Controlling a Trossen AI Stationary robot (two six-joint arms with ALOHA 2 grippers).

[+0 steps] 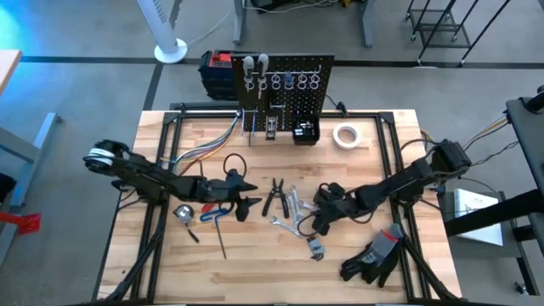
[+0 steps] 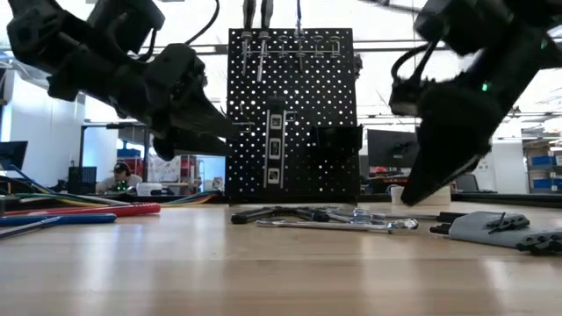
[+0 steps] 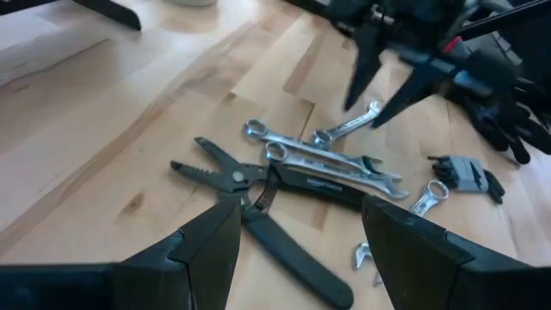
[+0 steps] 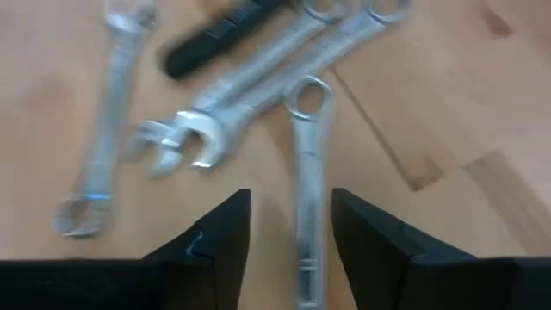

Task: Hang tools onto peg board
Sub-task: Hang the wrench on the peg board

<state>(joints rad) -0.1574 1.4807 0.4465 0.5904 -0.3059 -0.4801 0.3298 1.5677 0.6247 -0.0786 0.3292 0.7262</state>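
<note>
The black peg board point(image 1: 285, 89) stands upright at the table's far edge with a few tools on its silver hooks. Black pliers point(image 1: 274, 197) and several silver wrenches point(image 1: 293, 212) lie flat on the table's middle. My left gripper point(image 1: 246, 204) is open, just left of the pliers point(image 3: 250, 198), above the table. My right gripper point(image 1: 316, 223) is open at the wrenches' right. Its fingers stand on either side of one silver wrench point(image 4: 306, 172) lying on the wood. I cannot see that they touch it.
A blue-handled tool point(image 1: 217, 212), a small round tool point(image 1: 183, 212) and a screwdriver point(image 1: 223, 238) lie near the left gripper. A hex key set point(image 1: 316, 249) and black gloves point(image 1: 374, 255) lie at the near right. A white tape roll point(image 1: 344, 136) sits beside the board.
</note>
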